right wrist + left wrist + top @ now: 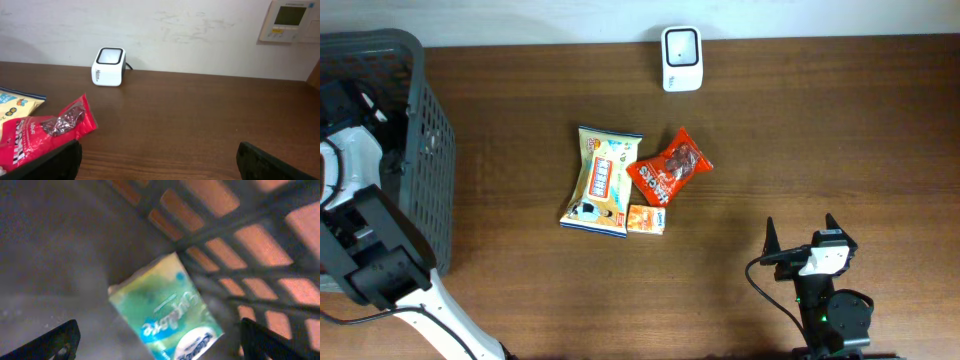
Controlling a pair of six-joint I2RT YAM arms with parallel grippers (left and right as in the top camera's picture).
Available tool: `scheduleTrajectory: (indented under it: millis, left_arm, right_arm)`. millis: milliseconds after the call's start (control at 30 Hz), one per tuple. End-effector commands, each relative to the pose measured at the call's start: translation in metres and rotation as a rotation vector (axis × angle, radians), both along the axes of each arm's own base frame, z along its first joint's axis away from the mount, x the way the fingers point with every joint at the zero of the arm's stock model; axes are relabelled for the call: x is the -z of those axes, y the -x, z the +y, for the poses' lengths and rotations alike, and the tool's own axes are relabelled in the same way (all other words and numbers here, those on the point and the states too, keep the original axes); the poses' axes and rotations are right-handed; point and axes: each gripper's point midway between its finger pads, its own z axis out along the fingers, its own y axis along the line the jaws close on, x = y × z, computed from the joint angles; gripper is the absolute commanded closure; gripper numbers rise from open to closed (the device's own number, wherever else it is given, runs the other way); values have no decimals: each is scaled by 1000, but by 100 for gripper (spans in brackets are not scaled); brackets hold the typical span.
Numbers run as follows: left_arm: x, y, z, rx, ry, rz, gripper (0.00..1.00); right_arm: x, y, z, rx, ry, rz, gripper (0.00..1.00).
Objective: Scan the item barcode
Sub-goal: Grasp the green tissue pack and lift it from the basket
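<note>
Packet (165,310), green and white, is lying on the basket (60,255) floor as I am hovering the left gripper (161,342), spread and empty, above it; right gripper (157,165) is idling spread. I am favouring a straight lift clear of the walls.

The barcode scanner (680,45) is white with a black top window. The snack bag (668,168) is red, the chip bag (602,180) pale yellow edged blue, the small box (646,219) orange. The basket (430,140) is dark grey lattice, its packet (167,315) green, white and blue, the table (820,130) brown wood grain
</note>
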Motion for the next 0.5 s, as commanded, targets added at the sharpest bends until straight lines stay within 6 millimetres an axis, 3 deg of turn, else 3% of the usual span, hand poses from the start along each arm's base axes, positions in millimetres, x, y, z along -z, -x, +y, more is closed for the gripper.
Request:
scheduleTrajectory:
  millis: [0, 167, 267, 467]
  left_arm:
    - [12, -5, -5, 23, 15, -2, 31]
    - [41, -4, -10, 29, 39, 41, 22]
    - [45, -4, -9, 28, 41, 43, 24]
    - [44, -5, -8, 27, 37, 37, 85]
  right_arm:
    - [3, 0, -3, 18, 1, 5, 2]
    - [3, 0, -3, 18, 1, 5, 2]
    - [3, 0, -3, 18, 1, 5, 2]
    - [3, 0, -3, 18, 1, 5, 2]
